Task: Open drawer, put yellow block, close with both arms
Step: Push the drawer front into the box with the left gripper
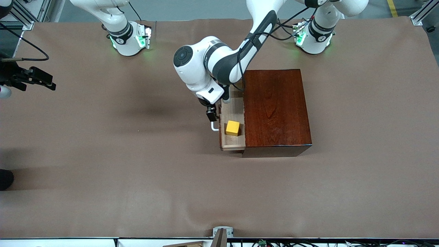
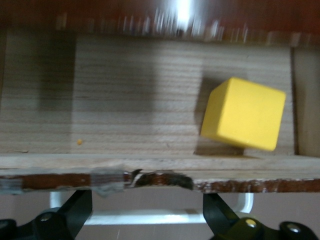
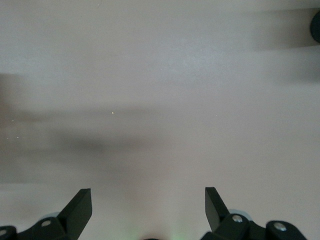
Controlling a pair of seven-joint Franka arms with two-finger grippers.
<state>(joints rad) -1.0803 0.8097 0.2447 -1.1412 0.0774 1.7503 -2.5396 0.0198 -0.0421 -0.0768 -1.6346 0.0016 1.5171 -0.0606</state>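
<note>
The glossy reddish-brown wooden box stands toward the left arm's end of the table. Its drawer is pulled partway out toward the right arm's end. The yellow block lies in the pale tray, near the corner nearest the front camera. My left gripper is open just in front of the drawer, its fingers straddling the white bar handle without clamping it. My right gripper waits open over bare cloth at the right arm's end, holding nothing.
Brown cloth covers the whole table. A metal bracket sits at the edge nearest the front camera. A dark object pokes in at the right arm's end. Cables trail by the left arm's base.
</note>
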